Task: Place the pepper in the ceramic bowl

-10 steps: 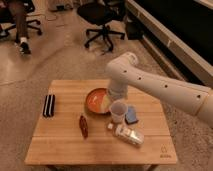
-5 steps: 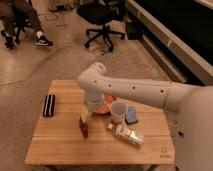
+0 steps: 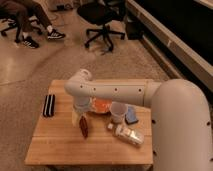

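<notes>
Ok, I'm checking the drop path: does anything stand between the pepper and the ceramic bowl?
Nothing visible does. The pepper lies on the table just in front of the ceramic bowl, with the pincer close beside it. The white cup stands beside the bowl, off that line.

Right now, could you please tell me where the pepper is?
In the camera view, the pepper lies on the table, left of the ceramic bowl, just below the gripper.

On the table (image 3: 55, 150) the gripper (image 3: 77, 119) hangs just left of the pepper (image 3: 84, 128), before the ceramic bowl (image 3: 101, 106); a cup (image 3: 117, 112) stands right of the bowl, a flat case (image 3: 48, 105) far left
</notes>
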Controlling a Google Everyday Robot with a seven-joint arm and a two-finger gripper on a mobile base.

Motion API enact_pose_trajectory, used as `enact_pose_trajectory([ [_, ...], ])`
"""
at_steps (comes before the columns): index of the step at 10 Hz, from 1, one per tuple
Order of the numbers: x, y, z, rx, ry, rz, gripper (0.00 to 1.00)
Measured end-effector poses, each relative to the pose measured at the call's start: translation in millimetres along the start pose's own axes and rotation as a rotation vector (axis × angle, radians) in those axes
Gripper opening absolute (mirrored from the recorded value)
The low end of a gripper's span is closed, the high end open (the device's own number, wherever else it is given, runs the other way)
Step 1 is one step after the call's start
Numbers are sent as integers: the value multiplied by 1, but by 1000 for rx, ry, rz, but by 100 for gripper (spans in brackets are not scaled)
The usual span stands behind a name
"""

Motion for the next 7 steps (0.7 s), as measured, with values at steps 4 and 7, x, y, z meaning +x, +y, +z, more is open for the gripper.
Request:
enact_pose_trajectory([
  [4, 3, 9, 36, 11, -24, 20, 80],
  [7, 1, 23, 54, 4, -37, 41, 78],
])
